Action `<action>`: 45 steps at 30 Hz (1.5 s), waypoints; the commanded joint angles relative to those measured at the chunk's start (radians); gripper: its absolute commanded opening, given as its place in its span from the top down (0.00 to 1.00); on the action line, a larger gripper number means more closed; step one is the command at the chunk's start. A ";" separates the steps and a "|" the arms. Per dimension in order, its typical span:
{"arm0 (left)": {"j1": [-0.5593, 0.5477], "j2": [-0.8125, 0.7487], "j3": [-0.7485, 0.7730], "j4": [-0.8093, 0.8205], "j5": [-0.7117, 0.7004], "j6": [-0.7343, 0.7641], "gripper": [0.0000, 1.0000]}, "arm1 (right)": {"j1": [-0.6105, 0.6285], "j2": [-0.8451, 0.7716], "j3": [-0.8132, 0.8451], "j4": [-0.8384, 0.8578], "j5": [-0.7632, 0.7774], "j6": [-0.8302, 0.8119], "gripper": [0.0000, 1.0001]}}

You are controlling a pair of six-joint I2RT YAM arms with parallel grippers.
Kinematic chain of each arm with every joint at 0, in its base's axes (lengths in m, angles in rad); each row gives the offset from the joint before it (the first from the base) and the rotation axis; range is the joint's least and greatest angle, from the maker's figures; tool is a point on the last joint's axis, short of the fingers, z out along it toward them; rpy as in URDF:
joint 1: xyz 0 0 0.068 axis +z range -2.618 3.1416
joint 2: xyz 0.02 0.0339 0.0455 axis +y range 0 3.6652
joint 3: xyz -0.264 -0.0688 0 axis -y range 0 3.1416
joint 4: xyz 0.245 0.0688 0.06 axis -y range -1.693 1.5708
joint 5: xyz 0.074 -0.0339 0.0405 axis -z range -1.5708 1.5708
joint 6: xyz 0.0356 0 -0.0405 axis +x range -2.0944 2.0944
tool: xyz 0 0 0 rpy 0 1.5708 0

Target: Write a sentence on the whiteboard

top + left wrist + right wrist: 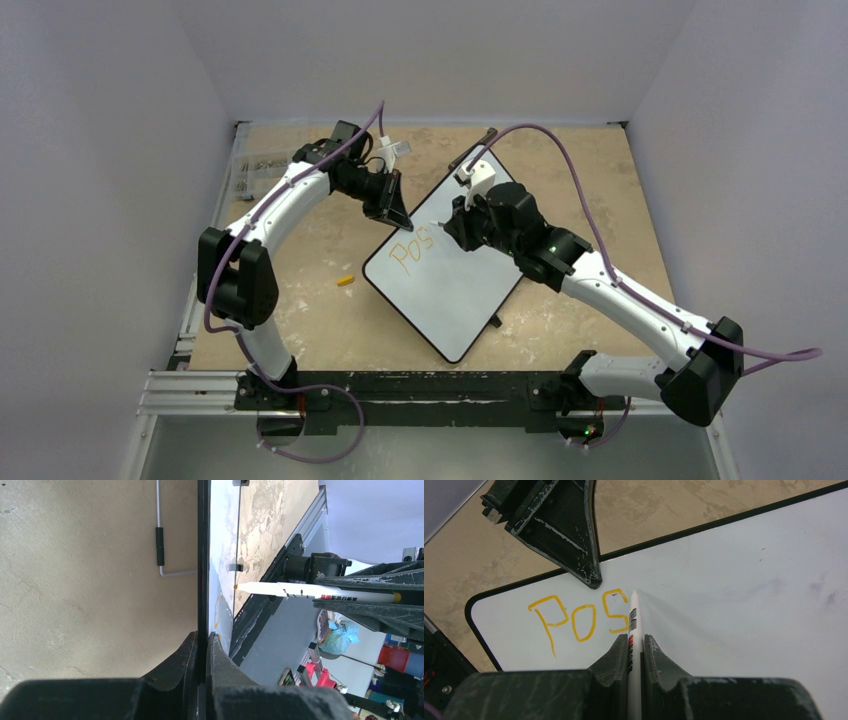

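The whiteboard (455, 295) lies tilted in the middle of the table. Orange-yellow letters "POS" of the sentence (412, 250) sit at its upper left corner and show clearly in the right wrist view (574, 622). My left gripper (397, 215) is shut on the whiteboard's black top edge (202, 555). The jaws (203, 636) pinch the frame. My right gripper (455, 232) is shut on a white marker (633, 630). The marker's tip hovers over the board (734, 580) just right of the "S". The marker also shows in the left wrist view (310, 591).
A small yellow marker cap (345, 281) lies on the table left of the board. A black-handled L-shaped rod (472, 147) lies behind the board. Small loose parts (255, 165) sit at the back left. An aluminium rail (200, 385) runs along the near edge.
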 commanded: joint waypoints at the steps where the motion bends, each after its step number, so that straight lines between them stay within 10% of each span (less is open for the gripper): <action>1: -0.023 -0.030 -0.002 -0.012 -0.038 0.019 1.00 | -0.005 0.004 0.049 0.026 0.006 -0.004 1.00; 45: -0.025 -0.029 -0.001 -0.013 -0.038 0.020 1.00 | -0.006 -0.001 -0.036 -0.012 -0.019 0.008 1.00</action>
